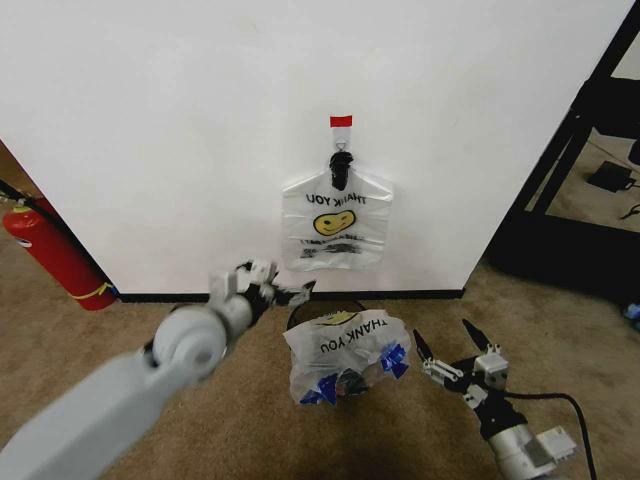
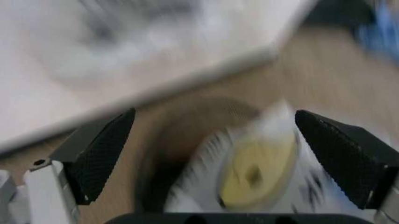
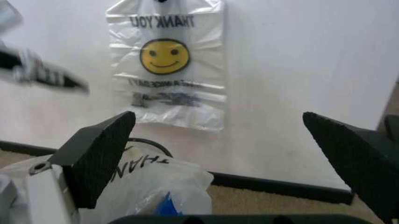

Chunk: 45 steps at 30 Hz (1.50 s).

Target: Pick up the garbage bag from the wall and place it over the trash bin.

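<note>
- The left gripper (image 1: 285,291) sits at centre-left of the head view, just left of the bin's rim, fingers spread wide and holding nothing; the right gripper (image 1: 452,349), at lower right, is also wide open and empty.
- The garbage bag (image 1: 335,222) hangs flat from a black hook (image 1: 340,163) just above centre, smiley face outward.
- The wall (image 1: 180,130) behind it is plain white, with a red tape strip (image 1: 341,121) above the hook.
- The trash bin (image 1: 300,316) stands on the carpet below, holding a second printed bag (image 1: 345,355).
- A red fire extinguisher (image 1: 50,252) leans at the left edge.
</note>
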### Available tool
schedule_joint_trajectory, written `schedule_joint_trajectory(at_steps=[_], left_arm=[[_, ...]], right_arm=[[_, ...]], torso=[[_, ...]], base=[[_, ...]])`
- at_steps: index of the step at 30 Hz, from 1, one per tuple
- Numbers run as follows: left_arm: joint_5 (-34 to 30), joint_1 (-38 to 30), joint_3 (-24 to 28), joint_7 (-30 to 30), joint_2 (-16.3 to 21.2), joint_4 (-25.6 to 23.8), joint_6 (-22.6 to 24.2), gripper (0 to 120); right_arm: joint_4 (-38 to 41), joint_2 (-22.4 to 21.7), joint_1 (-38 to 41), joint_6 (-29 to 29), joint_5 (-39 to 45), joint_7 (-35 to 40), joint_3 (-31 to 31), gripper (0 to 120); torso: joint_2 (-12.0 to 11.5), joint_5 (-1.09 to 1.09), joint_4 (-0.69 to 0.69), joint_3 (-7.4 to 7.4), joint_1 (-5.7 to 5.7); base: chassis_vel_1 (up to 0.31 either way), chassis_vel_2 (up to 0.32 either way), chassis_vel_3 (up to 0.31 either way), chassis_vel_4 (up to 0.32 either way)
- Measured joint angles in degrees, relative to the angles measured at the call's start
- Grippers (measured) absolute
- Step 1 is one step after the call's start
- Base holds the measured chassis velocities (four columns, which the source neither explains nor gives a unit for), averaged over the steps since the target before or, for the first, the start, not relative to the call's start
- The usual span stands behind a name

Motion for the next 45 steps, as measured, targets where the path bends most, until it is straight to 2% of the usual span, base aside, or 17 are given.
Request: schedule_joint_trajectory(at_steps=[1, 2, 3, 5, 6, 8, 10, 12, 15, 18, 27, 31, 33, 34, 40, 41, 45], left_arm=[[-0.7, -4.5, 3.7, 1.3, -0.9, 3.2, 2.6, 100], [-0.7, -4.5, 3.7, 1.3, -0.9, 3.2, 2.6, 100], [0.7, -9.1, 7.3, 3.3, -2.3, 7.4, 3.8, 100], [3.0, -13.5, 10.8, 5.6, -4.2, 13.0, 4.3, 100], [3.3, -13.9, 11.1, 5.9, -4.4, 13.6, 4.3, 100], [9.6, -17.4, 15.1, 12.0, -6.3, 19.4, 4.3, 100], [11.9, -18.0, 16.1, 14.3, -6.5, 20.3, 4.3, 100], [17.5, -18.5, 18.1, 18.8, -6.9, 21.8, 4.3, 100], [21.9, -18.7, 19.4, 21.0, -8.9, 25.0, 4.0, 100], [23.6, -20.0, 21.1, 22.2, -11.1, 28.6, 3.7, 100], [25.6, -22.0, 26.6, 23.1, -14.4, 31.2, 2.6, 94], [26.5, -22.7, 28.2, 23.4, -17.3, 35.2, 1.8, 80], [26.5, -22.8, 28.5, 23.4, -17.4, 35.6, 1.7, 77], [26.6, -23.0, 28.9, 23.6, -17.6, 36.1, 1.6, 70], [26.7, -23.0, 29.5, 23.5, -17.4, 36.2, 1.1, 48], [26.7, -23.0, 29.5, 23.5, -17.4, 36.2, 1.1, 48], [25.6, -22.9, 29.4, 22.7, -16.7, 35.3, 1.2, 28]], right_arm=[[0.5, 0.5, -0.6, 0.1, 0.0, 0.1, 0.4, 100], [0.5, 0.5, -0.6, 0.1, 0.0, 0.1, 0.4, 100], [1.3, 0.9, -1.5, 0.3, 0.1, 0.1, 1.0, 100], [2.4, 1.4, -2.5, 0.5, 0.7, 0.2, 1.9, 100], [2.5, 1.5, -2.7, 0.5, 0.8, 0.2, 2.0, 100], [3.6, 1.8, -4.1, 0.5, 1.4, 0.3, 3.2, 100], [3.8, 1.8, -4.3, 0.5, 1.5, 0.3, 3.5, 100], [4.4, 1.8, -4.8, 0.5, 2.0, 0.5, 3.9, 100], [7.0, 2.1, -5.3, -0.7, 3.8, 1.0, 3.5, 100], [9.7, 2.0, -5.6, -1.9, 4.5, 1.2, 3.0, 100], [10.0, 1.8, -6.2, -2.3, 4.7, 1.6, 3.7, 100], [10.2, 1.7, -6.4, -2.2, 5.0, 1.6, 4.1, 100], [10.2, 1.7, -6.4, -2.2, 5.1, 1.7, 4.2, 100], [10.2, 1.6, -6.5, -2.2, 5.3, 1.7, 4.4, 100], [9.9, 1.6, -6.3, -2.3, 5.7, 1.8, 4.4, 100], [9.9, 1.6, -6.3, -2.3, 5.7, 1.8, 4.4, 100], [9.8, 2.0, -5.5, -2.7, 4.7, 2.0, 3.1, 100]], torso=[[0.0, 0.02, -0.01, 0.00, 0.00], [0.0, 0.02, -0.01, 0.00, 0.00], [0.0, 0.02, 0.00, 0.00, 0.00], [0.0, 0.00, -0.02, 0.00, 0.00], [0.0, 0.01, -0.02, 0.00, 0.00], [0.0, 0.01, -0.02, 0.00, 0.00], [0.0, 0.00, -0.01, 0.00, 0.00], [0.0, 0.02, 0.03, -0.01, 0.00], [0.0, 0.00, 0.03, 0.00, 0.00], [0.0, 0.00, -0.02, -0.01, 0.00], [0.0, 0.02, 0.00, -0.01, -0.01], [0.0, 0.01, -0.03, -0.01, -0.01], [0.0, 0.01, -0.02, -0.01, -0.01], [0.0, 0.01, -0.02, -0.01, -0.01], [0.0, 0.01, 0.01, -0.01, -0.01], [0.0, 0.01, 0.01, -0.01, -0.01], [0.0, 0.01, 0.01, -0.01, -0.01]], base=[[0.000, 0.000, 0.000, 0.000], [0.000, 0.000, 0.000, 0.000], [0.000, 0.000, 0.000, 0.000], [0.000, 0.000, 0.000, 0.000], [0.000, 0.000, 0.000, 0.000], [0.000, 0.000, 0.000, 0.000], [0.000, 0.000, 0.000, 0.000], [0.000, 0.000, 0.000, 0.000], [0.000, 0.000, 0.000, 0.000], [0.000, 0.000, 0.000, 0.000], [0.000, 0.000, 0.000, 0.000], [0.000, 0.000, 0.000, 0.000], [0.000, 0.000, 0.000, 0.000], [0.000, 0.000, 0.000, 0.000], [0.000, 0.000, 0.000, 0.000], [0.000, 0.000, 0.000, 0.000], [0.000, 0.000, 0.000, 0.000]])
